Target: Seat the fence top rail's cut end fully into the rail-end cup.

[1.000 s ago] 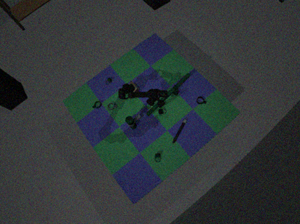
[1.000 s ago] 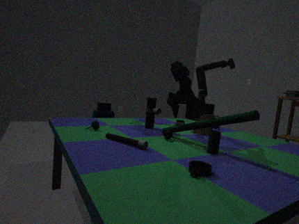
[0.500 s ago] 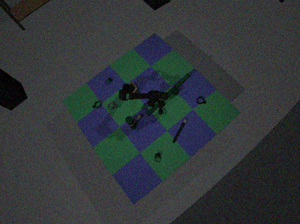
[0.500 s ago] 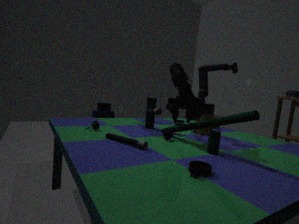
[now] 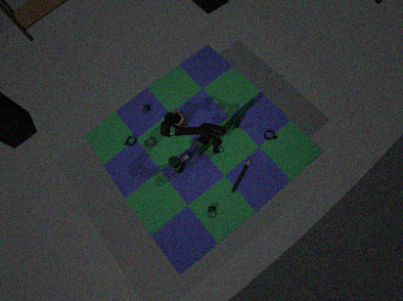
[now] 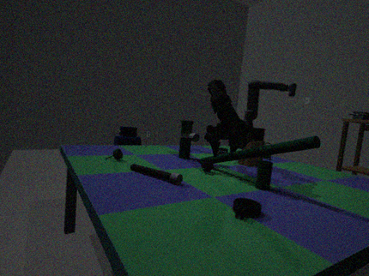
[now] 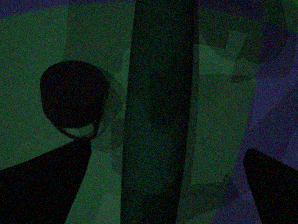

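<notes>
The dark green rail (image 5: pixel 245 108) (image 6: pixel 285 148) (image 7: pixel 159 75) slopes across the short post (image 6: pixel 263 175). Its far end is raised and its lower end is near the mat, apart from the big post. The loop cap is too dark to make out. The big post (image 5: pixel 175 164) (image 6: pixel 185 148) stands upright. The pale rail-end cup (image 5: pixel 186 156) (image 6: pixel 193 137) hangs on its side, near the top, and looks empty. My gripper (image 7: pixel 171 152) is open over the rail's lower part. In the wrist view the rail runs between the spread fingers, with a gap on each side.
A small dark cap with a ring (image 7: pixel 75 94) lies beside the rail, near the left finger in the wrist view. A dark tube with a pale end (image 5: pixel 241 176) (image 6: pixel 152 173), a dark ring clamp (image 5: pixel 270 134) (image 6: pixel 247 208) and another small fitting (image 5: pixel 211 210) (image 6: pixel 117 154) lie on the checkered mat (image 5: pixel 177 245).
</notes>
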{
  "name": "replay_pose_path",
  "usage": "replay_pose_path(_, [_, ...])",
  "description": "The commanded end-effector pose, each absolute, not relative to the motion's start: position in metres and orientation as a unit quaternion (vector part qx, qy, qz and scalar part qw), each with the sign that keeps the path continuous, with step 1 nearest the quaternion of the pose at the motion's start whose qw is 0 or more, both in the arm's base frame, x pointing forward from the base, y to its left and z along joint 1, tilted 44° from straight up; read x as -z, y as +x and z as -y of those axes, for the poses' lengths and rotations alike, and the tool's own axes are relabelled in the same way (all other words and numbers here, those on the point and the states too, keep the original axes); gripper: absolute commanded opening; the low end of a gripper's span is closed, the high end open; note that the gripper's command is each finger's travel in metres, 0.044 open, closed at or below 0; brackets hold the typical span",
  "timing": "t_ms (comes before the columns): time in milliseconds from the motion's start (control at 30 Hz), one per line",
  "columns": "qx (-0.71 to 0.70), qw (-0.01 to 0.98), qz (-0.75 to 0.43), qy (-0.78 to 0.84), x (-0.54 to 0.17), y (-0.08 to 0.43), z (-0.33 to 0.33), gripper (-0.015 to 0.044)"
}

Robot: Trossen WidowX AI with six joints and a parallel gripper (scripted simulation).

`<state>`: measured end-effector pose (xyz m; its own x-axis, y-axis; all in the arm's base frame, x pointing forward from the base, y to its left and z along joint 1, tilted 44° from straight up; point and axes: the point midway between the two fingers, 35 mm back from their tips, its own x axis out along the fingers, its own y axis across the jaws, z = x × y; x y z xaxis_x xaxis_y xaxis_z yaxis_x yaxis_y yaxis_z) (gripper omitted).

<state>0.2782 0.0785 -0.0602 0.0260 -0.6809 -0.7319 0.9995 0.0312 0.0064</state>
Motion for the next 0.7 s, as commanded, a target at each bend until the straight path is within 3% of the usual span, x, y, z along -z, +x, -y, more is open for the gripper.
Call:
replay_pose_path(0, [0.637,0.661,-0.285,0.276,0.066,0.278,-0.073,0.044])
replay_pose_path(600, [0.637,0.661,-0.284,0.276,0.084,0.277,-0.054,0.044])
replay_pose_path(667, [0.637,0.661,-0.284,0.276,0.084,0.277,-0.054,0.0387])
